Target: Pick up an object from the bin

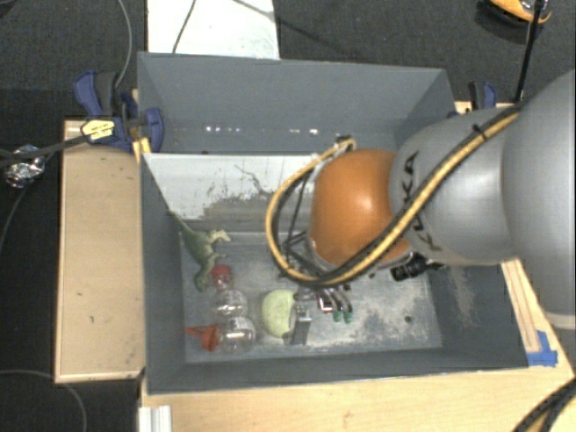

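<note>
My gripper reaches down near the bin's front wall, under the arm's orange cover. Right beside it on its left, touching or nearly so, lies a pale green rounded lump. Further left is a clear plastic bottle on its side, with a red cap pointing toward the back. A small red piece sits at the bottle's front left. A green toy dinosaur lies behind the bottle, close to the left wall.
All the loose things are gathered in the bin's front left part. The arm and its orange cover, looped with cables, hang over the middle and right of the bin and hide the floor beneath them.
</note>
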{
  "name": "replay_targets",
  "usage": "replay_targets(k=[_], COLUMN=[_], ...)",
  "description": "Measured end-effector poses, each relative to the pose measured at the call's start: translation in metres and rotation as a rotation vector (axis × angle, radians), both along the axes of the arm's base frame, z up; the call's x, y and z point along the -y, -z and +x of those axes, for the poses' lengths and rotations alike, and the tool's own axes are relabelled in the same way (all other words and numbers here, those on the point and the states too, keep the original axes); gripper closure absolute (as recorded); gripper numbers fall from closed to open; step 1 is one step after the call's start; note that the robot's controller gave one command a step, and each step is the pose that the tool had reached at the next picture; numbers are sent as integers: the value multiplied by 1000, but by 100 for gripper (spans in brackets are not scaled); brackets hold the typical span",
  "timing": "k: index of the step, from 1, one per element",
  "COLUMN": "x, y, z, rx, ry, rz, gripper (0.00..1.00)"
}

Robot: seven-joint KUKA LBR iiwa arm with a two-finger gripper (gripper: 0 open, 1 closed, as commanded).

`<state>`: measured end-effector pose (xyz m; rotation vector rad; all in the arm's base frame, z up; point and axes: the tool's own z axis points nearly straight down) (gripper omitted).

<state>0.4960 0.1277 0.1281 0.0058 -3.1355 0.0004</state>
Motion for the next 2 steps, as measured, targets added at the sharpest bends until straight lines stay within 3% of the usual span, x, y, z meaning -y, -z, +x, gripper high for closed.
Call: replay_targets(k=[1,2], x=[1,21], y=[-4,48], z=[2,-2], rx=[8,7], ry=[4,270], rz=[1,3], gripper=[0,100])
